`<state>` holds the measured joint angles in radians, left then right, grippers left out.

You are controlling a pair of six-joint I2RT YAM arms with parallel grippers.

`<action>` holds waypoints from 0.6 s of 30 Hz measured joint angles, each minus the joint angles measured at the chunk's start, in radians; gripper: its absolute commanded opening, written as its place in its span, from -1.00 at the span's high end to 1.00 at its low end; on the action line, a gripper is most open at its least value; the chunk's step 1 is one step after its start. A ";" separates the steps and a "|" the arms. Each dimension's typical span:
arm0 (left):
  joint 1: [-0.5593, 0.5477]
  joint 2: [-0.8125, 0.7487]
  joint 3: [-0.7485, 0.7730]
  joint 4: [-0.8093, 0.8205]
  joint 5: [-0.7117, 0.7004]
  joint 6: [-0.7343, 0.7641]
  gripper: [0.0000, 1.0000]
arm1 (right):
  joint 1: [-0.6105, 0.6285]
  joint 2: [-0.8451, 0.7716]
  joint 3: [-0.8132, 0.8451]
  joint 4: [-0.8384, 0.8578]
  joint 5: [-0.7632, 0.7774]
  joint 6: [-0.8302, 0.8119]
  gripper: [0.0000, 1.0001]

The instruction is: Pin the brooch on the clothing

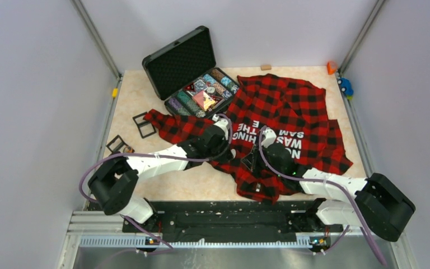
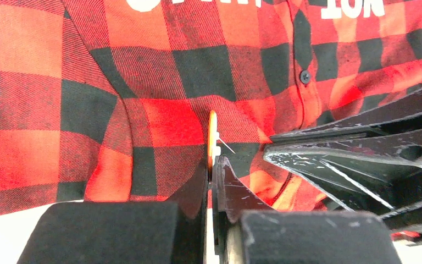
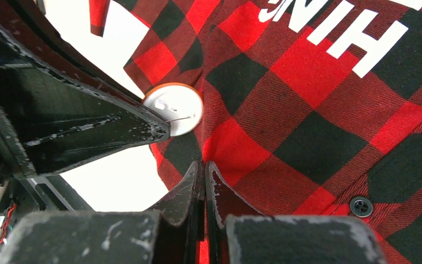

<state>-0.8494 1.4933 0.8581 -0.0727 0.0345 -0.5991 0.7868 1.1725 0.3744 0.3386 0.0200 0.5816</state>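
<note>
Heads up, your left gripper (image 2: 213, 168) is clamped tight on the brooch (image 2: 212, 132), right at the shirt (image 2: 143, 71) fold your right gripper (image 3: 204, 173) pinches shut, so any slack or slip there probably makes it skate off instead of piercing.

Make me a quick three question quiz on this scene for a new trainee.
1. True or false: the black case stands open.
2. Which holds the brooch? A: the left fingers. B: the right fingers. C: neither.
3. Fill in: the right fingers are pinching the ____.
Key: 1 true; 2 A; 3 shirt.
</note>
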 measured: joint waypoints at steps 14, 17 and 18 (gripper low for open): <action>-0.034 0.077 0.042 -0.069 -0.074 0.002 1.00 | 0.000 -0.011 -0.024 0.060 -0.029 0.024 1.00; -0.035 0.085 0.054 -0.071 -0.077 0.002 1.00 | 0.000 -0.011 -0.031 0.081 -0.042 0.024 1.00; -0.035 0.087 0.057 -0.071 -0.076 0.002 1.00 | 0.000 -0.011 -0.034 0.088 -0.048 0.024 1.00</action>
<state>-0.8845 1.5803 0.9154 -0.1432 -0.0418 -0.5976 0.7868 1.1614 0.3405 0.4263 -0.0277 0.6060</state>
